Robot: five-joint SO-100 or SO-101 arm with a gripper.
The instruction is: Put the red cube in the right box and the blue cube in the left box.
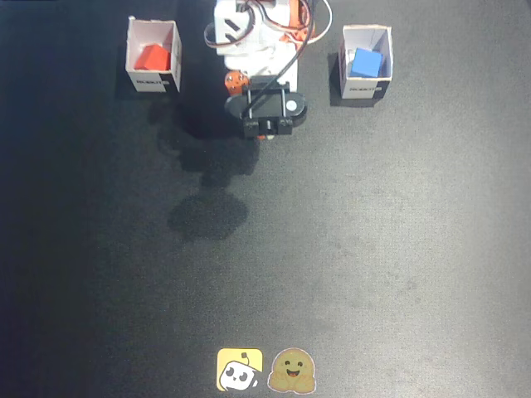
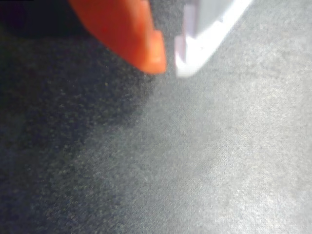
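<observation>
Two white boxes stand near the top of the fixed view, one on each side of the arm's base [image 1: 253, 33], and each holds a cube. The box on the left of that view [image 1: 154, 79] contains the red cube [image 1: 153, 58], which lies against the inner wall toward the bottom of the picture; the box on the right [image 1: 366, 87] contains the blue cube [image 1: 366, 62], sitting roughly in the middle of its compartment. Both boxes carry a small dark printed label on the side wall facing the camera (too small to read). Between them the arm is folded back close to its white base, with black cables looping over the top, and its black wrist housing [image 1: 267, 106] sits just below the base, well apart from either box. The gripper [image 2: 168, 66] shows best in the wrist view, where it enters from the top edge: an orange finger [image 2: 129, 34] on the left and a white finger [image 2: 209, 29] on the right, their tips almost meeting with only a thin sliver of dark surface visible between them, and nothing held. Beneath them lies the dark speckled table surface [image 2: 195, 165], partly shaded on the left of the wrist view. In the fixed view the arm's shadow falls on the table below the wrist, and two small stickers sit at the bottom edge, a yellow one [image 1: 240, 370] and a brownish smiling one [image 1: 291, 371], side by side.
</observation>
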